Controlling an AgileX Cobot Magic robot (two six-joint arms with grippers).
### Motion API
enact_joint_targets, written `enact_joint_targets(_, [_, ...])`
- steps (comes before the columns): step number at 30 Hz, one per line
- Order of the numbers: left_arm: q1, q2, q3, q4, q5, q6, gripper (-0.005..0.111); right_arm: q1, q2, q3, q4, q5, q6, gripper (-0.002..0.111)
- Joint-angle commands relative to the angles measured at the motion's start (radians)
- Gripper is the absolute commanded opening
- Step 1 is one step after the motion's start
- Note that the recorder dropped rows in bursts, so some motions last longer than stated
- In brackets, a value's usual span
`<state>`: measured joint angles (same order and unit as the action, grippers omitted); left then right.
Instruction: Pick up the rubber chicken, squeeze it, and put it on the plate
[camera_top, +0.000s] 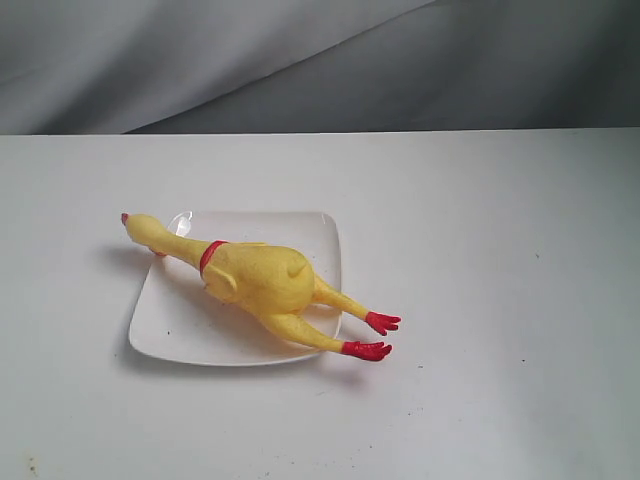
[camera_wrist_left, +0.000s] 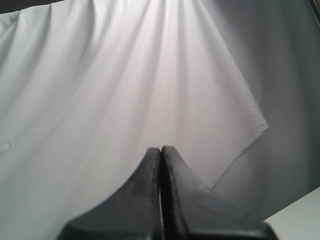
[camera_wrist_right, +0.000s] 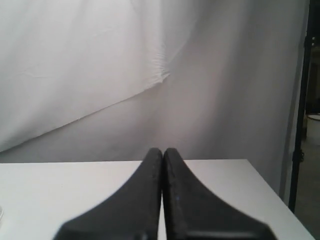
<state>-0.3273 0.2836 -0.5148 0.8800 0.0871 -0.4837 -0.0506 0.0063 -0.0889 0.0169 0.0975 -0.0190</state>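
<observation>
Exterior view: a white tabletop (camera_top: 500, 250) fills the lower part of the scene, with a grey draped cloth (camera_top: 300, 60) hanging behind its far edge.
Plate: the plate (camera_top: 170, 335) sits flat on the tabletop, left of the middle. It is glossy white and square, with rounded corners and a shallow raised rim, and it is turned a little askew to the tabletop's edge.
Rubber chicken: the rubber chicken (camera_top: 262, 280) lies stretched out diagonally across the plate, with its plump yellow body resting on the plate's right half.
Head end: the neck, ringed by a red band, runs towards the plate's far left corner. The head with its red comb tip reaches just past that corner and over the tabletop.
Feet end: both yellow legs cross the plate's right rim, and the two red feet sit beyond it on the tabletop, side by side and near each other.
Left fingers: in the left wrist view the left fingers (camera_wrist_left: 142, 195) are clenched, dark pad pressed against dark pad with only a thin seam between them. They point at the folds of the pale cloth, and a corner of the white tabletop shows at one edge of the view.
Right fingers: in the right wrist view the right fingers (camera_wrist_right: 142, 195) are likewise clenched on each other. They face along the bare tabletop towards the cloth, with a dark upright pole (camera_wrist_right: 300, 125) off the tabletop's end.
</observation>
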Motion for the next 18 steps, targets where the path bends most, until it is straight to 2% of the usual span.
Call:
enact_joint_targets(1, [-0.005, -0.004, 0.0, -0.01, 0.008, -0.013, 0.0, -0.009, -0.006, 0.047, 0.021, -0.008, 0.005, 0.0])
enact_joint_targets(6, [-0.005, -0.004, 0.0, -0.01, 0.008, -0.013, 0.0, -0.009, -0.006, 0.089, 0.021, -0.003, 0.005, 0.0])
enact_joint_targets(18, [-0.005, -0.004, 0.0, -0.01, 0.008, -0.013, 0.0, -0.009, -0.006, 0.089, -0.006, 0.244, -0.003, 0.0])
